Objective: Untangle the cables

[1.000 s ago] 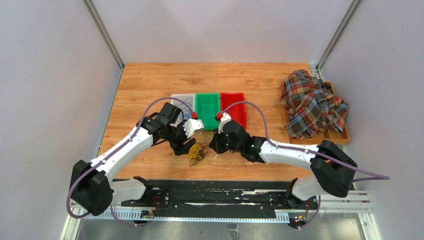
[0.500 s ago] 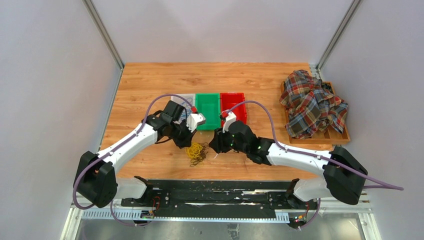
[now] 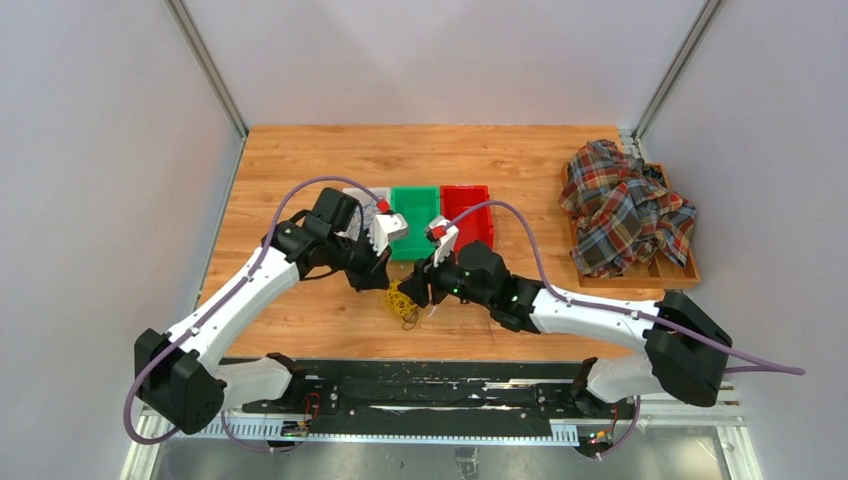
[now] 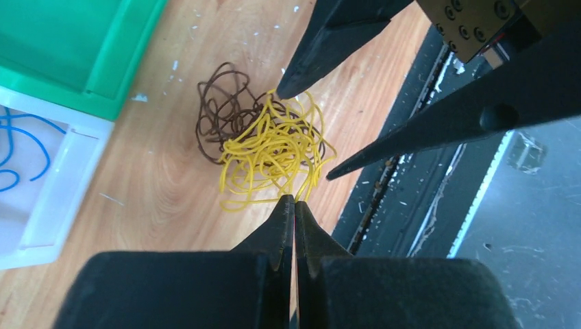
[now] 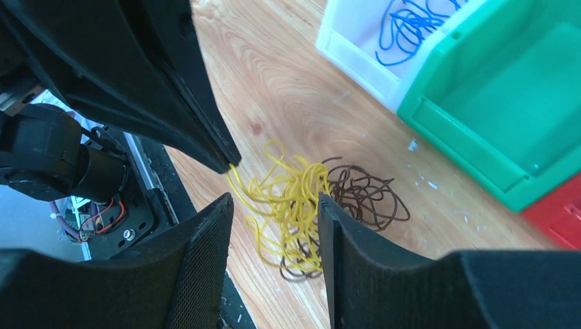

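Note:
A tangle of yellow cable [image 4: 274, 147] and dark brown cable [image 4: 219, 113] lies on the wood table near the front edge, seen from above as one small clump [image 3: 402, 302]. My left gripper [image 4: 294, 200] is shut, its tips pinching a yellow strand at the clump's near side; the right wrist view shows that strand running up to its tip [image 5: 227, 164]. My right gripper [image 5: 274, 205] is open, its fingers standing either side of the yellow loops [image 5: 291, 192], with the brown loops [image 5: 366, 192] just beyond. A blue cable [image 5: 411, 27] lies in the white bin [image 3: 362, 205].
Green bin [image 3: 415, 222] and red bin [image 3: 467, 215] stand in a row with the white bin just behind the clump. A plaid cloth [image 3: 625, 205] is heaped on a wooden tray at the right. The black base rail [image 3: 420, 385] runs along the table's front edge.
My left gripper closed on the yellow strand. My right gripper opened and shifted left until it straddled the clump. The clump moved slightly to the right.

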Robot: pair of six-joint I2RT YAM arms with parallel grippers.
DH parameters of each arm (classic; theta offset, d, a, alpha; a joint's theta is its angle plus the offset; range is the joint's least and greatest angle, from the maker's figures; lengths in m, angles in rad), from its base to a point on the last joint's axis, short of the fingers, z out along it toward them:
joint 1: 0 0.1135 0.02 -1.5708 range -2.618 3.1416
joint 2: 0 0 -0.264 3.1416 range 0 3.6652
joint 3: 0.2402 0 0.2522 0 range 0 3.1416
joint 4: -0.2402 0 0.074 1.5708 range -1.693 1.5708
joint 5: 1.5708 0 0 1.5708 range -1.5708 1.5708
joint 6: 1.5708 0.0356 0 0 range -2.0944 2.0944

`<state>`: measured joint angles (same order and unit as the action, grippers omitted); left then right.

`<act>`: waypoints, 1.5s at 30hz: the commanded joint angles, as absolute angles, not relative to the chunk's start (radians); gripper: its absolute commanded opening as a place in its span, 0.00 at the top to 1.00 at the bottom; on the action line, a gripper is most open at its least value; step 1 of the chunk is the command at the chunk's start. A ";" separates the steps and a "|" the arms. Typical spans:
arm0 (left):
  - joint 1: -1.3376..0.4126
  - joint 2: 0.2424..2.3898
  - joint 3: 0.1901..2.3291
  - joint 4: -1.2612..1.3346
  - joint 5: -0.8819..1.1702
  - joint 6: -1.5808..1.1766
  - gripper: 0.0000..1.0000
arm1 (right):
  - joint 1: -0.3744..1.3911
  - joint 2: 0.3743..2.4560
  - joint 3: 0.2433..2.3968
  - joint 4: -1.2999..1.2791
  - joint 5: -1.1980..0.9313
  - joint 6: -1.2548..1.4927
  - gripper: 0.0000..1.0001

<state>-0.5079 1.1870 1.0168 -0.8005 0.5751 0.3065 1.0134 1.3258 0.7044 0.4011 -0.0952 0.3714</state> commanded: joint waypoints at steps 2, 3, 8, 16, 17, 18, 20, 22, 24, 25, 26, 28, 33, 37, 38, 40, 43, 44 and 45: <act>-0.510 1.161 1.077 -0.871 0.645 0.285 0.99 | 1.055 1.360 0.762 0.454 -0.084 0.290 0.51; -0.511 1.162 1.089 -0.876 0.650 0.280 0.99 | 1.059 1.365 0.766 0.461 -0.082 0.288 0.51; -0.511 1.159 1.128 -0.896 0.684 0.242 0.99 | 1.071 1.391 0.788 0.460 -0.052 0.276 0.50; -0.512 1.143 1.152 -0.955 0.719 0.252 0.99 | 1.077 1.352 0.744 0.545 0.088 0.287 0.51; -0.512 1.142 1.157 -0.962 0.727 0.252 0.99 | 1.078 1.350 0.742 0.554 0.098 0.285 0.51; -0.512 1.140 1.163 -0.965 0.739 0.247 0.99 | 1.078 1.355 0.742 0.563 0.101 0.283 0.51; -0.512 1.138 1.185 -0.968 0.763 0.230 0.99 | 1.080 1.376 0.756 0.571 0.099 0.282 0.51; -0.514 1.136 1.222 -0.973 0.794 0.217 0.99 | 1.080 1.407 0.767 0.588 0.086 0.286 0.51; -0.515 1.134 1.265 -0.974 0.815 0.205 0.99 | 1.080 1.441 0.783 0.608 0.066 0.292 0.51; -0.516 1.134 1.282 -0.974 0.823 0.201 0.99 | 1.080 1.459 0.791 0.611 0.062 0.295 0.50; -0.517 1.136 1.297 -0.974 0.829 0.199 0.99 | 1.080 1.477 0.797 0.617 0.062 0.303 0.51; -0.518 1.137 1.326 -0.973 0.837 0.198 0.99 | 1.080 1.521 0.796 0.663 0.046 0.319 0.52; -0.519 1.144 1.384 -0.981 0.829 0.202 0.99 | 1.080 1.573 0.770 0.706 0.039 0.350 0.52; -0.518 1.139 1.470 -0.989 0.793 0.225 0.99 | 1.080 1.582 0.706 0.716 0.068 0.375 0.52; -0.518 1.136 1.496 -0.989 0.768 0.238 0.99 | 1.080 1.586 0.694 0.716 0.074 0.380 0.52; -0.518 1.133 1.553 -0.989 0.706 0.270 0.99 | 1.080 1.594 0.671 0.714 0.088 0.392 0.53; -0.518 1.135 1.635 -0.988 0.610 0.323 1.00 | 1.080 1.602 0.648 0.709 0.128 0.401 0.54; -0.518 1.138 1.662 -0.988 0.580 0.339 0.99 | 1.080 1.603 0.645 0.704 0.141 0.402 0.54; -0.518 1.142 1.687 -0.988 0.556 0.351 0.99 | 1.080 1.602 0.642 0.696 0.154 0.403 0.54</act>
<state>-0.5133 1.1526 1.5955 -0.9970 0.6792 0.2779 1.0718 1.5879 0.6640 0.6830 0.0807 0.3786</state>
